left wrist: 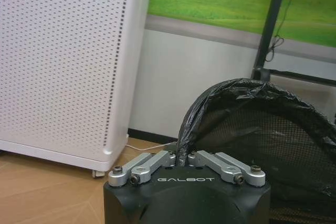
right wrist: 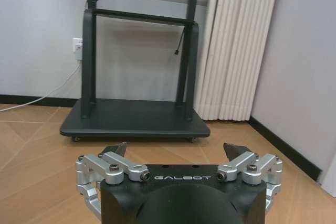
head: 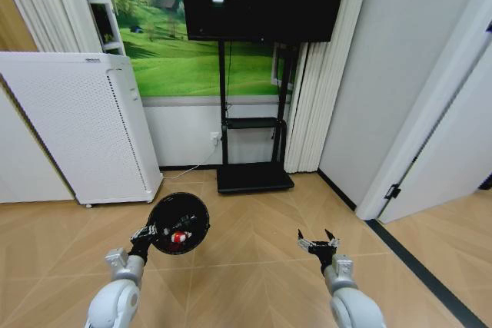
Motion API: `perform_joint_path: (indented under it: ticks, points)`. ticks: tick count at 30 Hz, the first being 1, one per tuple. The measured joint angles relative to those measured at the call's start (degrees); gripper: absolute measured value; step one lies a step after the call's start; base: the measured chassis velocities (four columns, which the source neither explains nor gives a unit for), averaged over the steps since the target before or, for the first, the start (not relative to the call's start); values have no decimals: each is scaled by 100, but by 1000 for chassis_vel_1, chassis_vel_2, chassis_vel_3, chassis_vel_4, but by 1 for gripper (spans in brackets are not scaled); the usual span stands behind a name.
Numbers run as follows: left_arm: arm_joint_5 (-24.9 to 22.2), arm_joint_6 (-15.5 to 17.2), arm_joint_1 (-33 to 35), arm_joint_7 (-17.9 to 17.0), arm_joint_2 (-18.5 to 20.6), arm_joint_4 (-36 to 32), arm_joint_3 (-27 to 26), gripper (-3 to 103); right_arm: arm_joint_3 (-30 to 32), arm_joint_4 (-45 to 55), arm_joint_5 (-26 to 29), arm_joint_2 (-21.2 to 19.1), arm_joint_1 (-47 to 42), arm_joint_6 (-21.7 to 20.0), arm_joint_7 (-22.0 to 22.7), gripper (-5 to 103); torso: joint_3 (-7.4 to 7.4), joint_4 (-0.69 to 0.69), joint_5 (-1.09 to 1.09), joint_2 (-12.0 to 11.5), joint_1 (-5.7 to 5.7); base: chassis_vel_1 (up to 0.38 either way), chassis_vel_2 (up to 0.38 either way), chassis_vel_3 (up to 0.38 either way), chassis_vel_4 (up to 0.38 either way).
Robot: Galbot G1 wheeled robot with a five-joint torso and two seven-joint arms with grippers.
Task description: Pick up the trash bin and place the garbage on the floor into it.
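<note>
The trash bin (head: 178,223), a small round black plastic-lined wastebasket holding red-and-white garbage (head: 179,237), hung at ten o'clock, its thin rim pinched by the left gripper (head: 146,233); light, flexible; right gripper (head: 318,240) spread, empty.

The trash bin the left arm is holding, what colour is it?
Black: the trash bin has a black mesh wall and black liner, clearest in the left wrist view.

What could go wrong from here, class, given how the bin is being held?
1. The left end effector pinches only the rim of the trash bin, which hangs tilted; it could slip out.
2. A red-and-white piece of garbage inside could spill out through the tipped opening.
3. The white perforated appliance stands close by; swinging the bin might hit it.
</note>
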Motion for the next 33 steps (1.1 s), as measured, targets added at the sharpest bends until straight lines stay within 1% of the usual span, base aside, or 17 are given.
perform_joint_path:
  ticks: [1,2,4,5,7,12,15,20,28,29,33]
  points:
    - [-5,-8,2,6,-10,7,-15,4,-14,-10,13,-1,21,6,16,100,0,1,-4,0,0,227,253,-186,-279]
    - [-12,-10,6,17,-17,9,-30,4,-43,-36,55,1,40,27,63,100,0,0,4,0,0,228,257,-245,-279]
    - [-16,-18,8,23,-20,11,-48,4,-52,-48,72,1,55,17,94,100,0,-1,1,0,0,228,257,-193,-248]
    - [-25,-19,12,30,-21,18,-68,4,-65,-48,91,0,70,12,108,100,-1,2,-2,0,0,230,198,-144,-169]
    - [-25,-19,12,30,-21,18,-68,4,-65,-48,91,0,70,12,108,100,-1,2,-2,0,0,230,198,-144,-169]
    - [-89,-37,10,92,6,56,-169,4,-89,-39,47,16,69,-28,121,100,-1,0,2,0,0,43,28,-36,-49]
    - [-106,-59,18,140,15,81,-204,4,-100,-22,7,38,43,-49,120,100,-1,-2,2,0,0,-35,-66,13,75]
    - [-111,-86,25,181,22,140,-246,4,-124,-10,-55,52,21,-70,115,100,-1,-1,2,0,0,40,-86,-13,86]
    - [-121,-104,14,210,36,211,-288,4,-150,-68,-123,67,15,-67,107,100,-2,0,0,0,-1,186,-150,-169,155]
    - [-121,-107,8,211,34,222,-289,4,-150,-92,-131,68,20,-54,102,100,-3,0,3,0,-1,228,-189,-202,164]
    - [-117,-110,0,215,20,246,-290,4,-140,-141,-158,61,36,-47,33,100,-4,-1,1,2,-1,158,-120,-132,124]
